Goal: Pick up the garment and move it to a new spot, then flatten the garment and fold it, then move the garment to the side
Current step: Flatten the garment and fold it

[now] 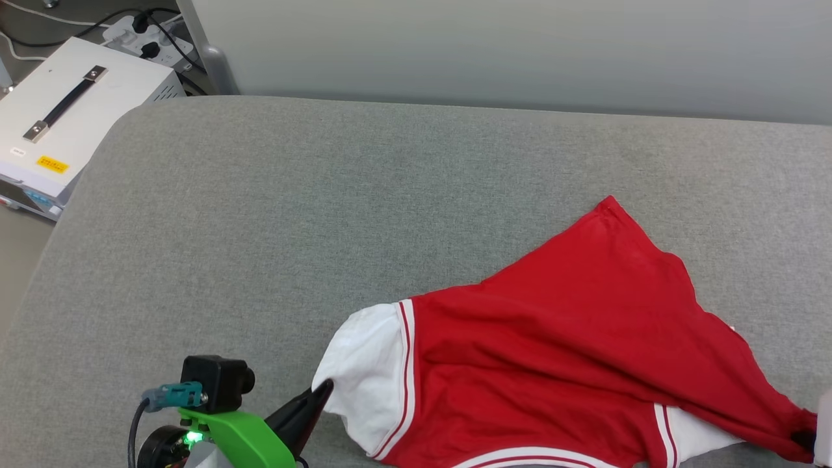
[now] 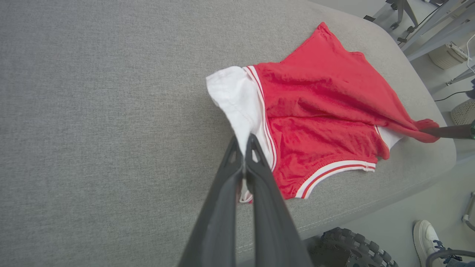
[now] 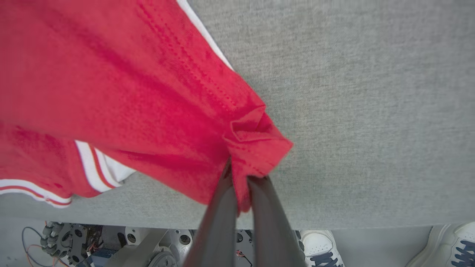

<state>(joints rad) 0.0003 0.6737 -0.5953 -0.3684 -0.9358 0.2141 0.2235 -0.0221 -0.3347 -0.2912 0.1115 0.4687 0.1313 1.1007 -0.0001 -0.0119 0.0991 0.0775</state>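
The garment (image 1: 572, 338) is a red jersey with white sleeves and striped trim. It lies rumpled on the near right part of the grey padded surface (image 1: 325, 214), and no numerals show. My left gripper (image 1: 323, 389) at the lower left is shut on the edge of the white sleeve (image 1: 364, 370). In the left wrist view, the left gripper (image 2: 243, 148) pinches that sleeve (image 2: 237, 100). At the far right edge my right gripper (image 1: 806, 437) is shut on a red hem corner. In the right wrist view, the right gripper (image 3: 241, 176) clamps the bunched corner of the garment (image 3: 130, 92), which is stretched between the two grips.
A white box with a black handle (image 1: 65, 110) and a power strip (image 1: 146, 36) sit off the far left corner. A pale wall panel (image 1: 520, 52) runs behind. The near edge drops to the floor, where a person's white shoes (image 3: 319, 248) and my wheel (image 2: 349, 248) show.
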